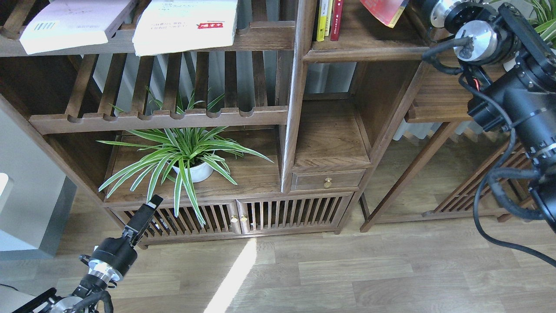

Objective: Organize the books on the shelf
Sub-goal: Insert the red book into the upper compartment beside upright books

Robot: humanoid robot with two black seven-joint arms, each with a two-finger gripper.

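Two pale books (74, 24) (186, 26) lie on the slatted rack far left; the red book (384, 11) tilts above the shelf (365, 52). Left gripper (145, 215): empty, open or closed unreadable; right gripper out of frame.

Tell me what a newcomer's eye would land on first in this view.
First the striped green plant in its white pot, centre, on the wide lower board of the dark wooden bookcase. Next, two pale books lying flat on the slatted rack at top left: the lilac-white book and the large white book. The right arm fills the right edge, reaching up toward the red book.
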